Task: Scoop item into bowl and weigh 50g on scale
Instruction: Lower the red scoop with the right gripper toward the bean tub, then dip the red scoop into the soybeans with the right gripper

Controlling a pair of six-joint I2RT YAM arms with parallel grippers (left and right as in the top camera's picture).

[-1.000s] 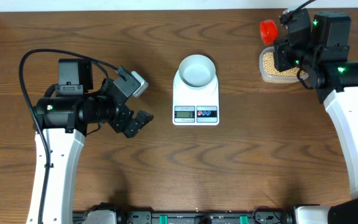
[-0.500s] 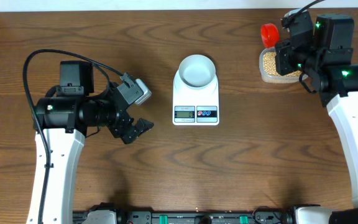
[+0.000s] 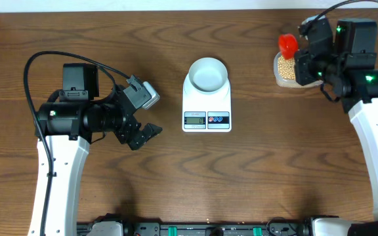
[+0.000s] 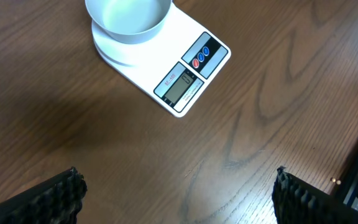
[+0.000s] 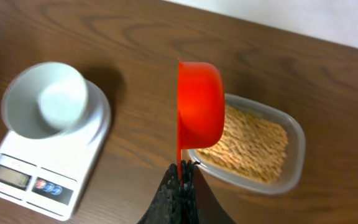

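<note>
Looking from overhead: scale point(image 3: 207, 113) sits mid-table w/ the bowl point(image 3: 208, 73) on its 12 o'clock end, display and buttons at the 6 o'clock end. Bowl looks empty. Beans point(image 3: 285, 68) are in a clear tub point(image 3: 278, 80) out toward 2 o'clock, well apart from the scale. Red scoop point(image 3: 287, 44) sits at the tub's 12 o'clock edge, and the right gripper point(image 3: 305, 64) is at the tub's 3 o'clock side. Left gripper point(image 3: 143, 121) is at 9 o'clock of the scale, jaws spread wide, nothing in them. Left wrist view: both fingers point(image 4: 48, 200) are at the bottom corners, far apart, over bare wood; scale and bowl are up at 12 o'clock, no beans in the bowl. Right wrist view: jaws are pinched tight on the scoop handle, the cup is turned on edge above the tub's 9 o'clock end, contents can't be told. Tub is full of beans at 3 o'clock; scale and bowl are at 9 o'clock.
</note>
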